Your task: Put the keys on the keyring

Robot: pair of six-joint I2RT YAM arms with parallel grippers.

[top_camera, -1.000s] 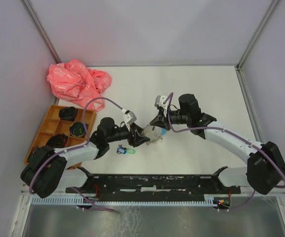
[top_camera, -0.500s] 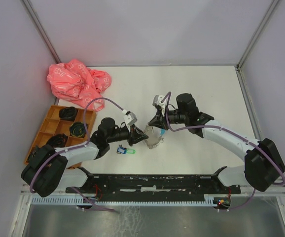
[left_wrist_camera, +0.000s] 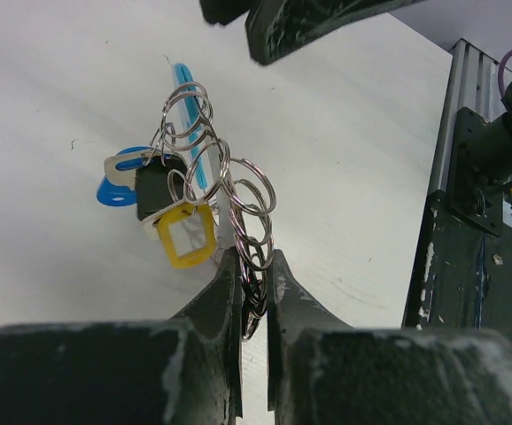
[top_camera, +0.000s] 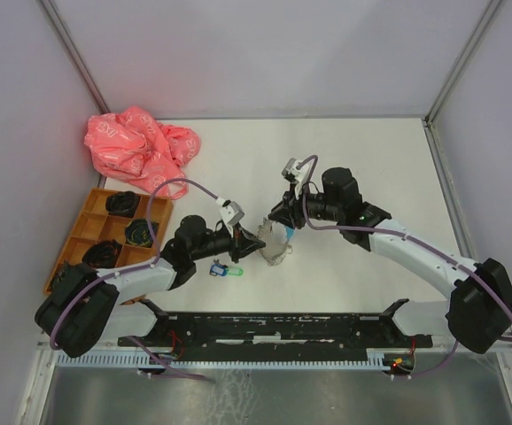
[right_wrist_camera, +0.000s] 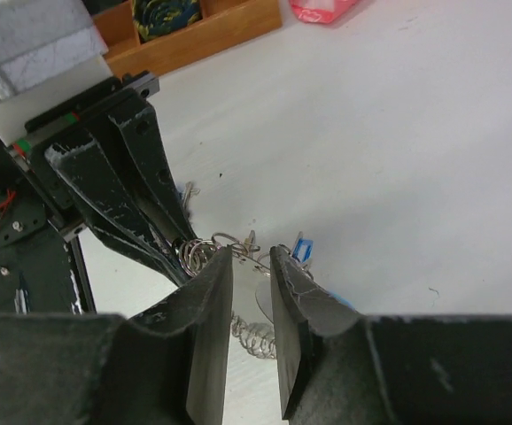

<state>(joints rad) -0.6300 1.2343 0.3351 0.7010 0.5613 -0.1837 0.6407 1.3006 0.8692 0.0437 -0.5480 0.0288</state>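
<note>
Keyring (left_wrist_camera: 238, 208) (a chain of silver rings) is clamped in the left pincer (left_wrist_camera: 254, 266), fingers together on it. Keys (left_wrist_camera: 188, 237) with yellow and blue tags cluster at its far end. The right pincer (right_wrist_camera: 250, 261), just above, stands slightly apart, gripping nothing.

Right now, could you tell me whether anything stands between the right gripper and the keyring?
Nothing visible does. The open right gripper hangs close to the keyring, with only a bare gap between them, while the left gripper pinches its rings.
</note>
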